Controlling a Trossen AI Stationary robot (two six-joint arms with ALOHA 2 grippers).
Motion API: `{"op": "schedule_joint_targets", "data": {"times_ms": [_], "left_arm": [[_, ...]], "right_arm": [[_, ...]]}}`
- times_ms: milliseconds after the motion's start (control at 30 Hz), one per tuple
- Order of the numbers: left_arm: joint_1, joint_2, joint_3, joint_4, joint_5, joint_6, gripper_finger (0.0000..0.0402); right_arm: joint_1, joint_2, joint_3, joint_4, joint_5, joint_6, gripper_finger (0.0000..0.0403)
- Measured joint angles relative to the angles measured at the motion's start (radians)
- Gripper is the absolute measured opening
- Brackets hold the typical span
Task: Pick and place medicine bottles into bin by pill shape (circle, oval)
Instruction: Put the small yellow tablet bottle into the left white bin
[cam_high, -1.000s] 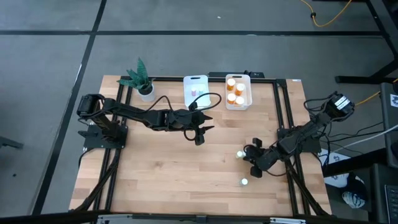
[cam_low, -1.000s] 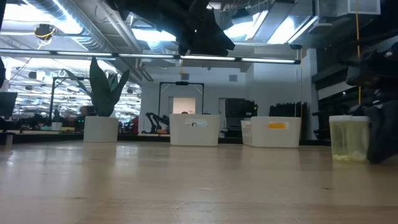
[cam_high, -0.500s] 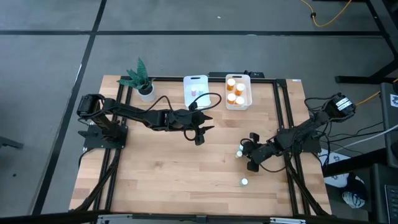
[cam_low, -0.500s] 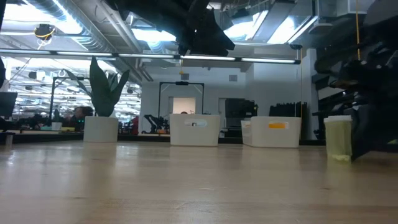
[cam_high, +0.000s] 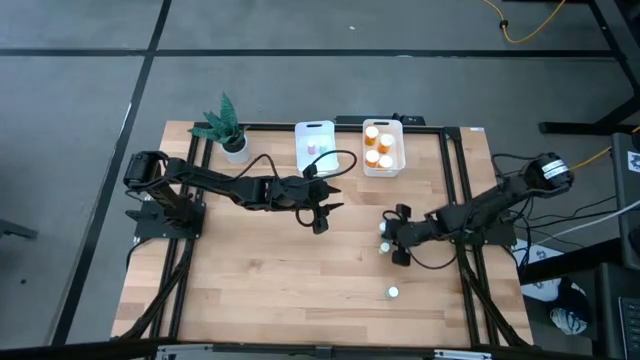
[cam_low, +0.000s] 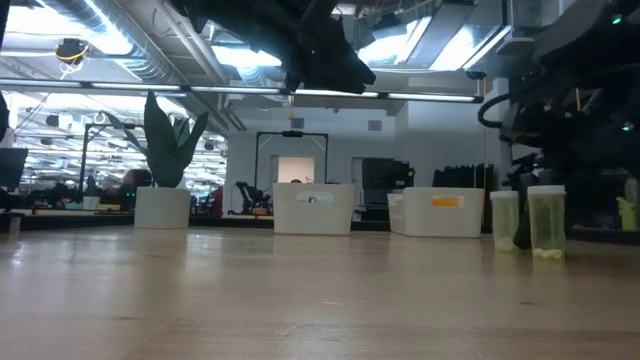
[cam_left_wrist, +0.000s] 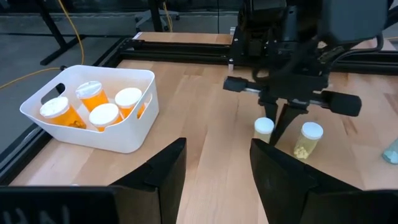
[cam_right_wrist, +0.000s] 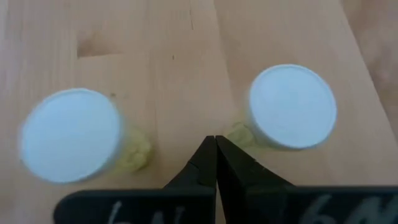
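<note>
The right gripper (cam_high: 397, 236) hangs right of centre in the high view, its dark fingers pressed together with nothing between them, tips meeting in a point in the right wrist view. Two pale bottles stand either side of that point: one (cam_right_wrist: 69, 134) and another (cam_right_wrist: 292, 107), each a translucent greenish cylinder under a flat, round white cap, upright on the light wooden planks of the table (cam_high: 260, 280). A third pale bottle (cam_high: 393, 293) stands apart, lower in the high view. The left gripper (cam_high: 321, 212) waits above centre, its fingers spread and empty. At upper centre, a white plastic bin (cam_high: 383, 160) with rounded corners holds orange bottles (cam_high: 379, 146) with white caps.
</note>
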Motion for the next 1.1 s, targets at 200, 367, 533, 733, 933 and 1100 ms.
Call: {"op": "schedule_joint_targets", "data": {"times_ms": [200, 367, 533, 733, 933, 1100], "left_arm": [[0.000, 0.000, 0.000, -0.001, 0.000, 0.000, 0.0169], [0.000, 0.000, 0.000, -0.001, 0.000, 0.000, 0.0169], [0.000, 0.000, 0.000, -0.001, 0.000, 0.000, 0.0169], [0.000, 0.000, 0.000, -0.001, 0.000, 0.000, 0.0169], [0.000, 0.000, 0.000, -0.002, 0.000, 0.000, 0.0169], [0.000, 0.000, 0.000, -0.004, 0.000, 0.000, 0.0169]], "right_arm": [[-0.073, 0.000, 0.000, 0.011, -0.047, -0.075, 0.0003], [-0.135, 0.000, 0.000, 0.048, -0.095, -0.141, 0.0003], [-0.196, 0.000, 0.000, 0.055, -0.123, -0.203, 0.0003], [-0.264, 0.000, 0.000, 0.084, -0.177, -0.269, 0.0003], [-0.333, 0.000, 0.000, 0.096, -0.202, -0.319, 0.0003], [-0.379, 0.000, 0.000, 0.105, -0.237, -0.358, 0.0003]]}}
